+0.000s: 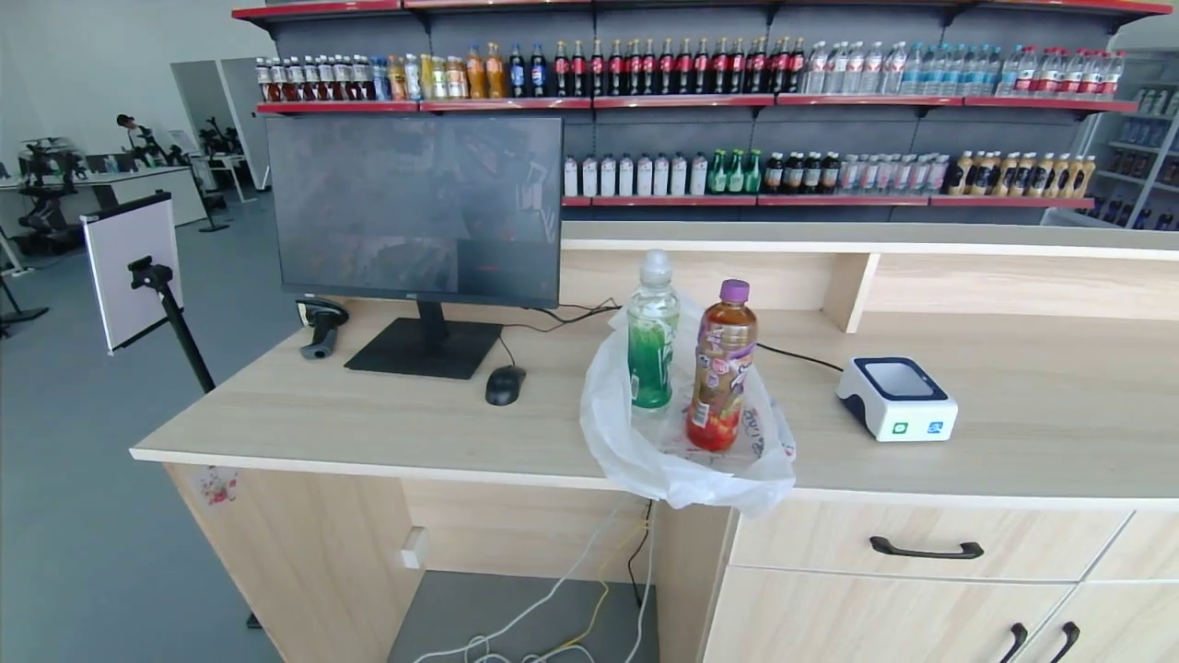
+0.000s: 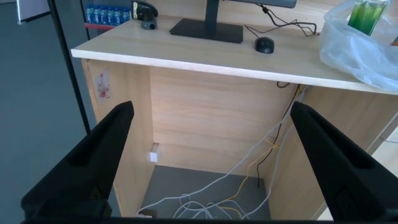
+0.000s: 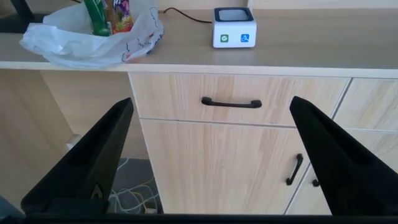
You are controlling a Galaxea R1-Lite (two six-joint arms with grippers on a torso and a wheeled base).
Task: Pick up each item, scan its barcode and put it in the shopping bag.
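Wrist views: left pincer [image 2: 211,109], right pincer [image 3: 211,102] agape

so on the counter [image 1: 368,414] the shopping bag [image 1: 645,460] sits mid-way at the near edge, with the left bottle [image 1: 652,341] and right bottle [image 1: 721,368] standing side by side in it. Scanner box [image 1: 895,398] is right of the bag, monitor [image 1: 414,212] far left with the mouse [image 1: 505,384] in front of it and a handheld scanner [image 1: 321,327] on its left; shelves [image 1: 829,101] run behind the counter
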